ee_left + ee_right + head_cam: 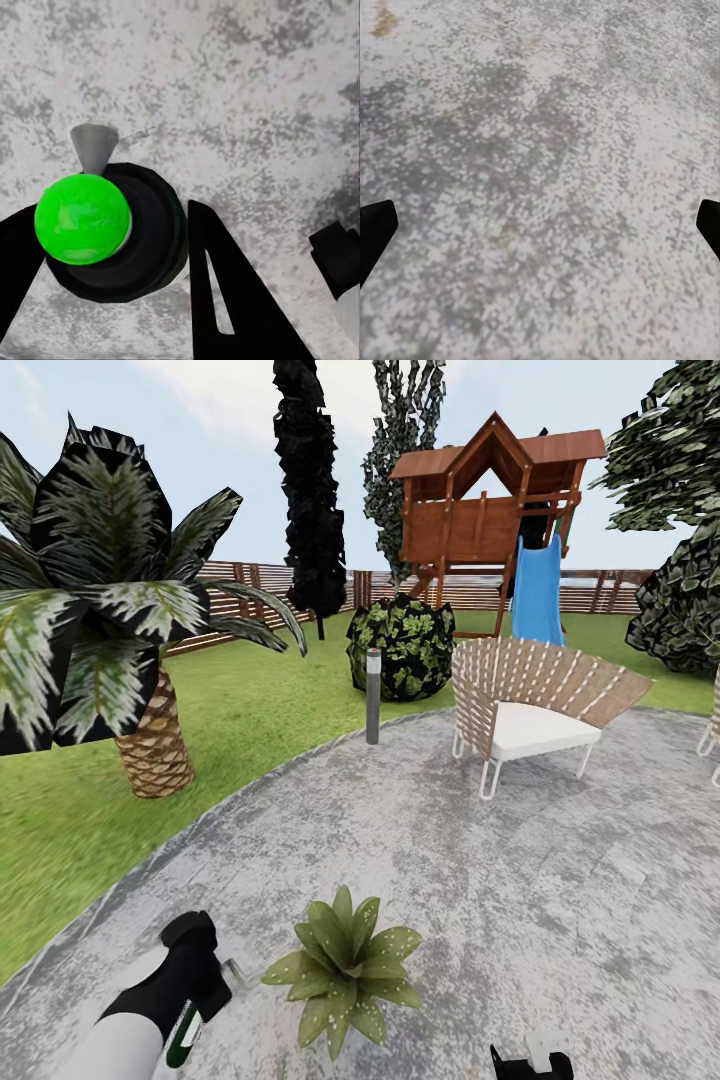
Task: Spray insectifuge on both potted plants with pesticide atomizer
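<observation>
One potted plant [345, 965], a low rosette of speckled green leaves, stands on the grey stone patio [520, 860] of the garden, near the bottom of the head view. Just left of it my left gripper [205, 1000] is shut on the pesticide atomizer [185, 1040], a dark green bottle with a white band. The left wrist view looks down on the atomizer [112, 232], with its bright green cap and grey nozzle [94, 146], between my black fingers [225, 300]. My right gripper [530, 1063] hangs open over bare patio [540, 180], right of the plant.
A thick-trunked palm [150, 750] stands on the lawn at left. Further back are a grey lamp post [373, 695], a round bush [400, 645] and a slatted chair [530, 710]. A wooden playhouse with a blue slide [537, 595] rises before the fence [240, 585].
</observation>
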`<state>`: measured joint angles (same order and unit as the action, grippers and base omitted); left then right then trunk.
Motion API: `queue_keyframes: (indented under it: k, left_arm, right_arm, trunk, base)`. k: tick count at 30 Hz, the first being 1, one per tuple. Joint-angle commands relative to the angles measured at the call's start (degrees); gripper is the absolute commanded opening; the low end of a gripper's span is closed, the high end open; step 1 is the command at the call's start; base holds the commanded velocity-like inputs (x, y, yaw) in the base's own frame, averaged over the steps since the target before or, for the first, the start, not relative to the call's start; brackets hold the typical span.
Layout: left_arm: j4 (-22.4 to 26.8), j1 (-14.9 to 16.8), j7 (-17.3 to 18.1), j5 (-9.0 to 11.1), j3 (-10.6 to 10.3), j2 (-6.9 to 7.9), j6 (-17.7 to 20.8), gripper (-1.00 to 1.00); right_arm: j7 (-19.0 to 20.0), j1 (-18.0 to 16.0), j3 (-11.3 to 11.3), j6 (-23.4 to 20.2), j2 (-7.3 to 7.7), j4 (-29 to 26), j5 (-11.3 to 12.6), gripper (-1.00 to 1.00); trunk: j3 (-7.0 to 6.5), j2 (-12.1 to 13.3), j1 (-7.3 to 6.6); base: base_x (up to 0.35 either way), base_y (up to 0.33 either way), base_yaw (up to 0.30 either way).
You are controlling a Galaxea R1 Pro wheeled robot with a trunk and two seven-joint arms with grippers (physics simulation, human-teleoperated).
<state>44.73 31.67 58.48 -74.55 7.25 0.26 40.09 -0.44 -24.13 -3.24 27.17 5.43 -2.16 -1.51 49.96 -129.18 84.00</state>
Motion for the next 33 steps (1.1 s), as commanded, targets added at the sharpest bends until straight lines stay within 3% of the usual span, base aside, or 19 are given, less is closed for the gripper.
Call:
queue_keyframes:
  k: [1,5,6,8,9,10,14,17,18,21,23,28,33]
  left_arm:
    - [-0.1,-0.1,-0.3,-0.2,0.1,0.16,0.1,-1.0]
    - [-0.8,-0.3,-1.3,0.0,0.2,3.02,-1.2,-1.0]
    - [-2.2,-0.3,-1.1,0.1,0.3,3.22,-1.2,-1.0]
    - [-4.9,0.1,0.3,0.3,0.2,2.1,-1.0,-1.0]
    - [-4.4,0.9,5.7,-0.2,-0.3,-0.45,-0.5,-1.0]
    - [-2.8,4.6,10.9,-2.1,-0.8,-1.84,-0.3,-1.0]
    - [-2.3,9.8,19.6,-6.8,-1.8,-2.22,2.5,-1.0]
    - [-2.2,12.4,29.7,-12.4,-4.9,-2.27,3.4,-1.0]
    - [-2.0,13.5,31.5,-15.3,-6.6,-2.29,3.5,-1.0]
    - [-1.9,16.6,31.5,-21.2,-8.7,-2.54,3.6,-1.0]
    - [-2.0,18.6,31.5,-23.6,-9.1,-3.67,3.6,-1.0]
    - [-2.1,20.1,31.5,-25.2,-10.0,-8.26,3.5,-1.0]
    - [-2.8,20.3,31.5,-25.1,-10.6,-9.44,3.7,-1.0]
  right_arm:
    - [-0.1,0.0,-0.3,0.2,0.02,0.0,-0.1,1.0]
    - [0.0,0.0,-0.3,0.2,0.02,0.0,-0.1,1.0]
    - [0.0,0.0,-0.3,0.2,0.02,0.1,-0.1,1.0]
    - [0.0,0.0,-0.3,0.2,0.02,0.1,-0.1,1.0]
    - [0.0,0.0,-0.3,0.2,0.02,0.1,-0.1,1.0]
    - [0.0,0.0,-0.3,0.2,0.02,0.1,-0.1,1.0]
    - [0.0,0.0,-0.3,0.2,0.0,0.1,-0.1,1.0]
    - [0.0,0.0,-0.3,0.2,-0.19,0.0,-0.1,1.0]
    - [0.0,0.0,-0.3,0.2,-0.29,0.0,-0.1,1.0]
    - [0.0,0.0,-0.3,0.2,-0.39,0.1,-0.1,1.0]
    - [0.0,0.0,-0.3,0.2,-0.41,0.1,-0.1,1.0]
    - [0.0,0.0,-0.3,0.2,-0.42,0.0,-0.2,1.0]
    - [0.0,0.0,-0.3,0.2,-0.42,0.0,-0.2,1.0]
  trunk:
    - [0.06,0.0,-0.01]
    - [0.06,0.0,-0.01]
    - [0.06,0.0,-0.01]
    - [0.06,0.0,-0.01]
    - [0.06,0.0,-0.01]
    - [0.06,0.0,-0.01]
    - [0.06,0.0,-0.01]
    - [0.06,0.0,-0.01]
    - [0.06,0.0,-0.01]
    - [0.06,0.0,-0.01]
    - [0.06,0.0,-0.01]
    - [0.06,0.0,-0.01]
    - [0.06,0.0,-0.01]
  base:
    - [0.0,0.0,0.0]
    - [0.0,0.0,0.0]
    - [0.0,0.0,0.0]
    - [0.0,0.0,0.0]
    - [0.0,0.0,0.0]
    - [0.0,0.0,0.0]
    - [0.0,0.0,0.0]
    - [0.0,0.0,0.0]
    - [0.0,0.0,0.0]
    - [0.0,0.0,0.0]
    - [0.0,0.0,0.0]
    - [0.0,0.0,0.0]
    - [0.0,0.0,0.0]
